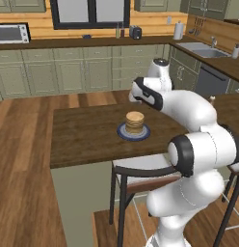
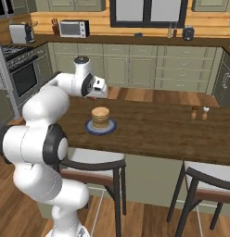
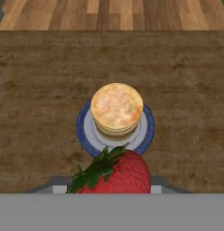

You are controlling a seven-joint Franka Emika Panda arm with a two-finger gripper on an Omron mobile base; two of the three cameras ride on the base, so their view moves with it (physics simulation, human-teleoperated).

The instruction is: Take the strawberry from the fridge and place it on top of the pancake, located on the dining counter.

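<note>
Nearest the camera on the hand: clamped in the gripper [image 3: 109, 186], jaws closed partway on the strawberry [image 3: 114, 173], leafy cap turned toward the stack. Held in the air over the dining counter [image 3: 37, 90], near side of the blue-rimmed plate [image 3: 85, 131], short of the pancake [image 3: 116, 106]. Not yet above the target.

Risks from here, as judgement:
- Letting go at this spot: likely lands on the plate rim or the bare wood, not on the stack. Cause: berry short of the stack centre.
- Releasing from height: rounded, cone-shaped fruit, apt to bounce or roll off the small, flat top. Cause: narrow landing area, nothing there to stop a roll.
- Coming down too far: could press into the stack, tip it or push the plate along the smooth top. Cause: stack standing tall and loose on the plate.
- Squeezing harder: could pop the small berry out sideways. Cause: tapering shape between flat pads.

Farther on: open wood all round the plate, so room for a stray berry to travel. Beyond the counter's far edge, plank floor [image 3: 109, 13]; a hard roll that way means a lost fruit. Seen from the base, salt and pepper shakers [image 2: 200, 112] well apart to the right, no obstacle.
</note>
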